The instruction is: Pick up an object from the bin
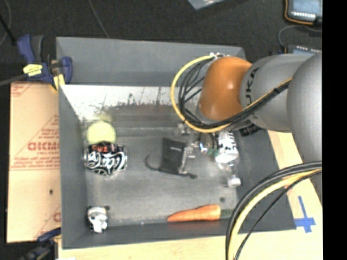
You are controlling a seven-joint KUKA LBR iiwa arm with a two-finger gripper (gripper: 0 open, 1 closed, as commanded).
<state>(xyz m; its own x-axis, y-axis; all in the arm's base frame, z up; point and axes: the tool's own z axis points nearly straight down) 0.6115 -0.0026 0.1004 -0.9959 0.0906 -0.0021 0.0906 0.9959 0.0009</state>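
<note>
My gripper point(193, 145) hangs low near the middle of the bin, under the arm's orange cover. It sits at the right edge of a flat black object point(172, 157) that lies on the bin floor with a thin black cord curling off to its left. Just right of the gripper lies a small white plastic bottle point(226, 148) with dark print. A small pale grey piece point(233, 182) rests below the bottle.
An orange carrot point(195, 214) lies along the front wall. At the left are a yellow-green ball point(101, 130) and, touching it, a black-and-white patterned round thing point(105, 159). A small white figure point(97, 219) sits in the front left corner.
</note>
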